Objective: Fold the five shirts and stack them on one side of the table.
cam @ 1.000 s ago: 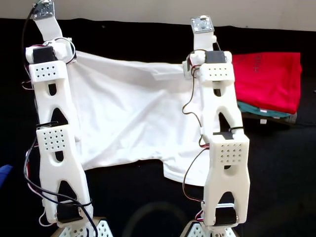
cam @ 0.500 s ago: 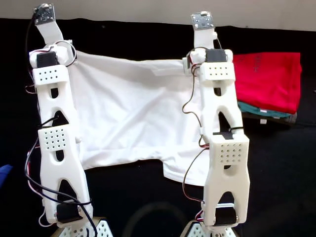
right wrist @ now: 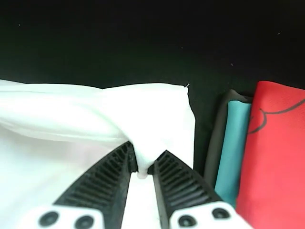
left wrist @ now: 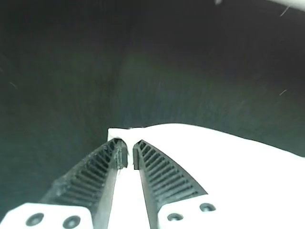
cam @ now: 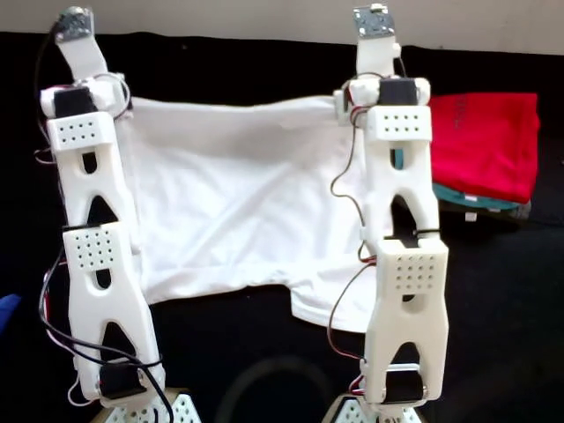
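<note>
A white shirt [cam: 233, 203] lies spread on the black table between my two arms, its far edge pulled taut. My left gripper [left wrist: 127, 150] is shut on the shirt's far left corner [left wrist: 119, 133]. My right gripper [right wrist: 143, 167] is shut on the far right corner of the white shirt [right wrist: 152, 112], with cloth bunched between its fingers. To the right sits a stack of folded shirts, a red shirt [cam: 485, 141] on top and a teal one [right wrist: 233, 152] and a dark one beneath it.
The black table cloth [cam: 493, 308] covers the whole surface. The folded stack [right wrist: 276, 143] lies close beside the right gripper. A blue object [cam: 7, 310] peeks in at the left edge. A pale wall [cam: 264, 13] runs behind the table.
My left arm has barely moved, and the right one has risen a little. The shirt's far edge is now straighter and its right corner nearer the red stack.
</note>
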